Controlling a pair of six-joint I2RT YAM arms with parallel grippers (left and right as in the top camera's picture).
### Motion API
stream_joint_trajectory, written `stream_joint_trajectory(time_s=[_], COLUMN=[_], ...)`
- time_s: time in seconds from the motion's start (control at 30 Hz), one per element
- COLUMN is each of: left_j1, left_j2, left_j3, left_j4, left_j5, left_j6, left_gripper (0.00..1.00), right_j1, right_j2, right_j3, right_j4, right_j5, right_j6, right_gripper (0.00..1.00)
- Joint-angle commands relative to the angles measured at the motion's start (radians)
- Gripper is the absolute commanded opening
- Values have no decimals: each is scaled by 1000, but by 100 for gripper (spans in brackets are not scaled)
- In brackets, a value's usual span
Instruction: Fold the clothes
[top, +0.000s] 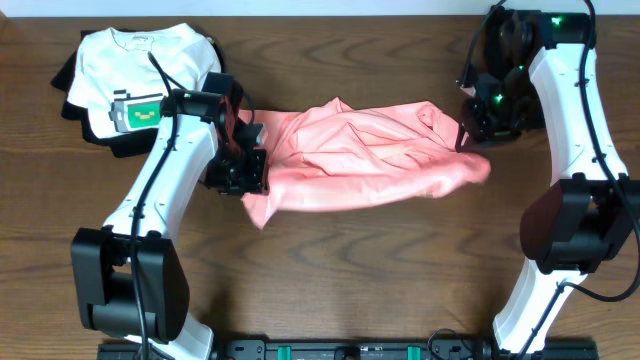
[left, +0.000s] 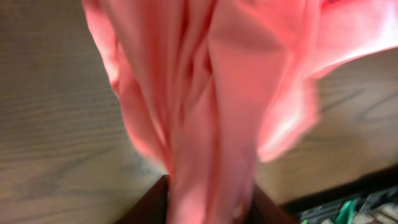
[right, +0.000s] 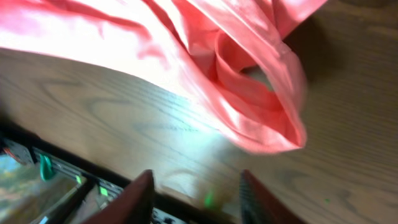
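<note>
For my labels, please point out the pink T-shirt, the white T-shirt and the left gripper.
pink T-shirt (top: 370, 155), overhead view, middle of cloth.
white T-shirt (top: 140, 60), overhead view, upper front.
left gripper (top: 248, 168), overhead view, between fingertips.

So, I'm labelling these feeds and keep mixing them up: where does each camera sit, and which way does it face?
Overhead: above the table, looking straight down; left arm, right arm and pink T-shirt show.
Left wrist: on the left arm, looking along the left pincer, clamped on the T-shirt.
Right wrist: on the right arm, looking past the open right pincer at the table.
All three share the T-shirt.
</note>
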Motion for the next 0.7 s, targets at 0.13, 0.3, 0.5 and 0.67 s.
stream_joint_trajectory(time_s=[0.13,0.3,0.5,0.67], left_j1=[7,7,2,-31], left_j2=[-14,-14,-14,-14], left_j3=[16,16,16,15], left_j4=[-38,-18,45,77], left_j5=[12,19,19,19], left_j6=[2,3,6,34], left_gripper=[60,60,60,60], right_j1=[-14,-5,29,136], right_j2=[-11,-11,-11,-11], right_j3=[11,11,11,-3], right_j4=[0,28,137,272], right_j5=[-7,-39,-39,-53], right_j6=[18,17,-29,-98], right_gripper=[45,43,42,42])
